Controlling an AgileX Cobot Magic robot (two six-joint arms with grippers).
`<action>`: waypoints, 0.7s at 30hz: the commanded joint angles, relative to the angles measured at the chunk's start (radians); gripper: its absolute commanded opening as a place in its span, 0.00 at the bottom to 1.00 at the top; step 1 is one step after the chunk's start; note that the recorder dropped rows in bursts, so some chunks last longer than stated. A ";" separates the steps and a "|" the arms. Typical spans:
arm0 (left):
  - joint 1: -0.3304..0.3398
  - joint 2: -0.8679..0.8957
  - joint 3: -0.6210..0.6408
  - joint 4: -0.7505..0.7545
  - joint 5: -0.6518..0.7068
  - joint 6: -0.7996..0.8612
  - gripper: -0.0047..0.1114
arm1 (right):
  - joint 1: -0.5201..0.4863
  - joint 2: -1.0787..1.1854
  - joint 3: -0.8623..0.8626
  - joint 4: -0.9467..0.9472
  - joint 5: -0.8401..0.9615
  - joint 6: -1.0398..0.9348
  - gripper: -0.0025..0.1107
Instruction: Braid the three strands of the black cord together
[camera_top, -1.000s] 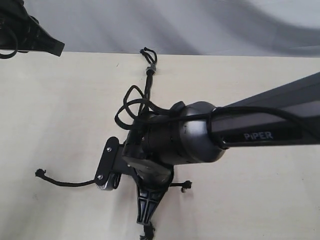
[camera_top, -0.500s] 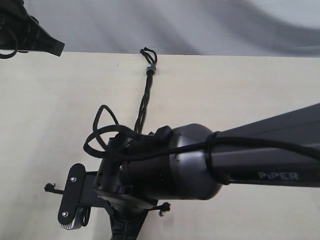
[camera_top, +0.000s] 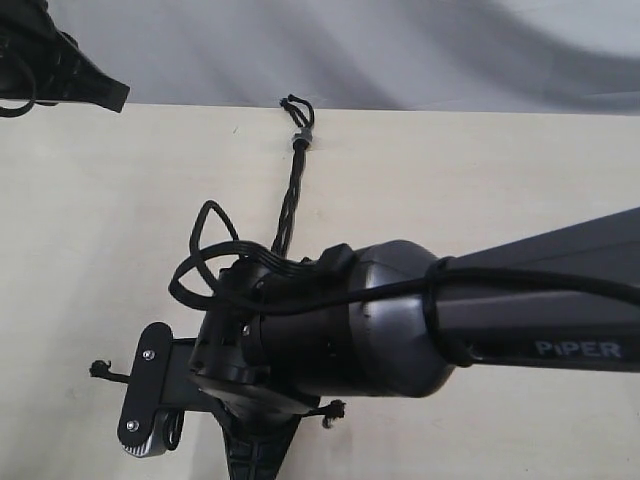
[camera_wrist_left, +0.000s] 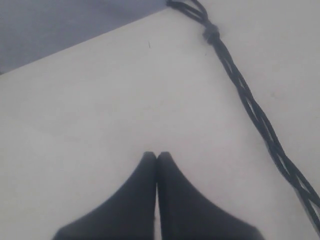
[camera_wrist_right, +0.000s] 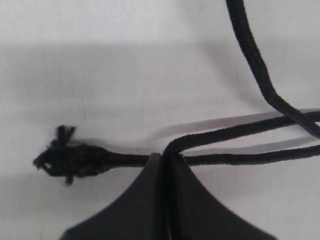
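Between the right fingers (camera_wrist_right: 140, 200) one strand (camera_wrist_right: 220, 135) seems pinched.

- black cord (camera_top: 291, 195): woven rope, matt, slightly rough.
- 1 strand (camera_wrist_right: 115, 160): same weave, its knotted end frayed and fuzzy.
- worktop (camera_top: 480, 170): pale, smooth, matt, laminate-like.
- right arm shell (camera_top: 395, 320): grey, smooth, satin sheen.
- left gripper fingers (camera_wrist_left: 180, 210): black, matt, plastic-looking.
- backdrop (camera_top: 400, 50): grey cloth, soft folds.
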 joint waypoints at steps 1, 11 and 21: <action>0.003 -0.005 0.007 -0.014 -0.004 -0.002 0.04 | 0.003 -0.005 0.003 -0.056 0.009 0.065 0.02; 0.003 -0.005 0.007 -0.014 -0.004 -0.002 0.04 | 0.003 -0.038 0.003 -0.249 0.059 0.252 0.02; 0.003 -0.005 0.007 -0.014 0.009 -0.002 0.04 | 0.003 0.001 0.035 -0.371 0.077 0.317 0.02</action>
